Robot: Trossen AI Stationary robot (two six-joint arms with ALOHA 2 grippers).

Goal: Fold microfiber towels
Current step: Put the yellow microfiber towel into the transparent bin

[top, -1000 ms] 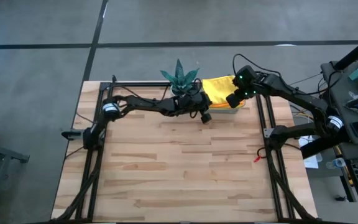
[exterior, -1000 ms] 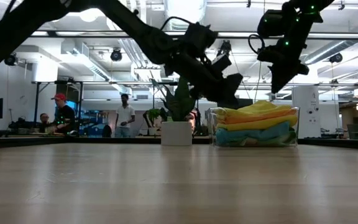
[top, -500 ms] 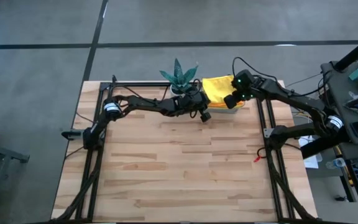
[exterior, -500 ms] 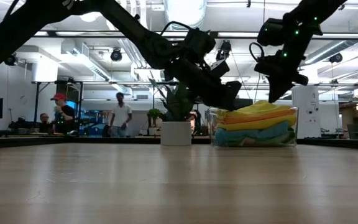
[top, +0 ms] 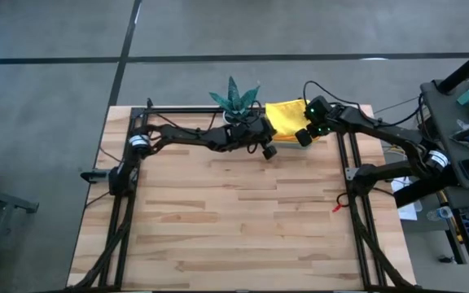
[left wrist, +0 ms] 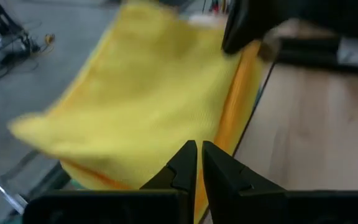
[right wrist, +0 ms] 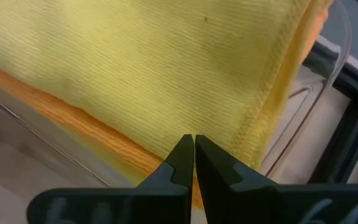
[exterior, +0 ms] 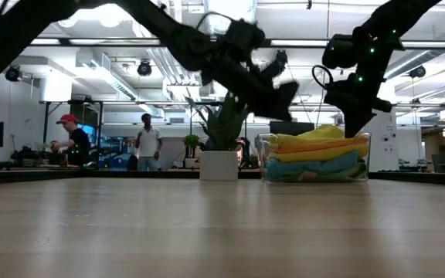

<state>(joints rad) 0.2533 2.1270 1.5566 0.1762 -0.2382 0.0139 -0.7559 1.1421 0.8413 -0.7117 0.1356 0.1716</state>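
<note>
Towels stacked in tray at bench's far edge, yellow on top. Right claw clenched, empty, just above yellow towel. Left claw clenched beside tray. Advice: open first, pinch top layer only.

Top yellow microfiber towel: matt ribbed cloth with a stitched hem. Orange towel beneath: coarser weave. Tray at the table's far edge: clear glossy plastic. Table: pale, smooth wood planks. Gripper fingers: dark matt plastic.
</note>
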